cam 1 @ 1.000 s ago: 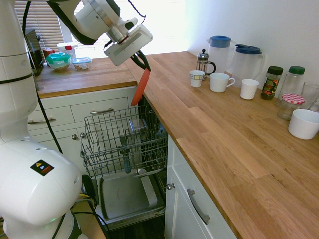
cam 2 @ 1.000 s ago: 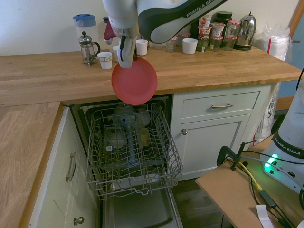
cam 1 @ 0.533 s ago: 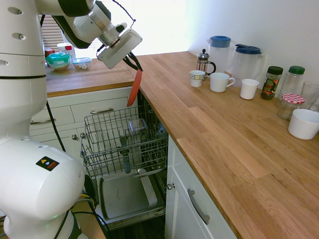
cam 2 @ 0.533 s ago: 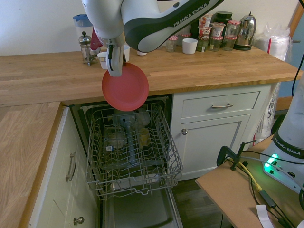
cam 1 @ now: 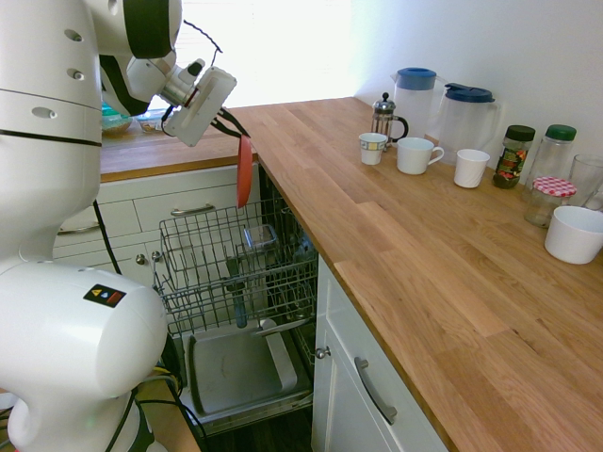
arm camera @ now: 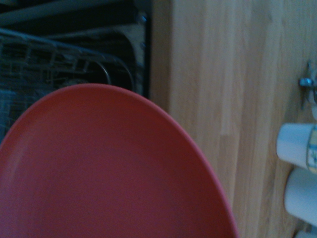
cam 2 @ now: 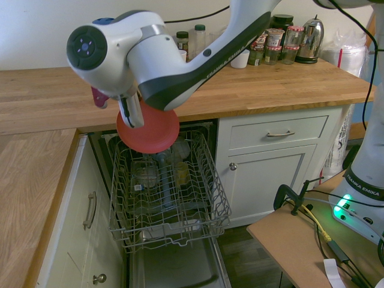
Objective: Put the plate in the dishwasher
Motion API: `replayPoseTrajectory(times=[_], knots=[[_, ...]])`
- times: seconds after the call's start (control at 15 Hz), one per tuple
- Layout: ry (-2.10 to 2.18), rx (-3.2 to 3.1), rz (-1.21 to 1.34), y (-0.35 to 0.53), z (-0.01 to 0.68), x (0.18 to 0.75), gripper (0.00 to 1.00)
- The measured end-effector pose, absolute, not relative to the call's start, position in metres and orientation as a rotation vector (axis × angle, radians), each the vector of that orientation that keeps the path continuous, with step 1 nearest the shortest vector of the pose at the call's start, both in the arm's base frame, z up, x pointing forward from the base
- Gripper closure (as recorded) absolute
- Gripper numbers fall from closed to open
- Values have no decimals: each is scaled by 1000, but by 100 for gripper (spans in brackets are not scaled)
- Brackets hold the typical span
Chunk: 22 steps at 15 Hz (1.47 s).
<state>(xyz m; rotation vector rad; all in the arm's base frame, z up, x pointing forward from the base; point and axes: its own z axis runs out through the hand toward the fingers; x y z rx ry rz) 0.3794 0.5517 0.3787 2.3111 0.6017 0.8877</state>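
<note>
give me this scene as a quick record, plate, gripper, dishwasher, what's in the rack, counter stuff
plate: round coral-red plate, tilted steeply near the counter's edge, above the rack
gripper: two-finger gripper, shut on the plate's upper edge
dishwasher: open, grey metal wire rack pulled out
in rack: clear container, other items unclear
counter: glass-and-metal french press, patterned white cup, plain white mugs
plate placed: not yet

On my first exterior view, the French press (cam 1: 383,120) is standing toward one o'clock on the table (cam 1: 405,245). A patterned cup (cam 1: 372,149) is sitting just beside it, at its six o'clock. Toward two o'clock, a white mug (cam 1: 415,155) and a jar with a checked lid (cam 1: 546,201) are resting. My second exterior view is showing a steel kettle (cam 2: 311,41) at one o'clock.
</note>
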Motion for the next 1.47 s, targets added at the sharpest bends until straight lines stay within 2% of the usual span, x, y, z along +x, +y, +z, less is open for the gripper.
replayPoseTrajectory(times=[0.27, 0.8, 1.47], knots=[[703, 2263, 885, 591, 335, 357, 100], [773, 2211, 822, 602, 271, 336, 100], [754, 2223, 769, 600, 202, 350, 100]])
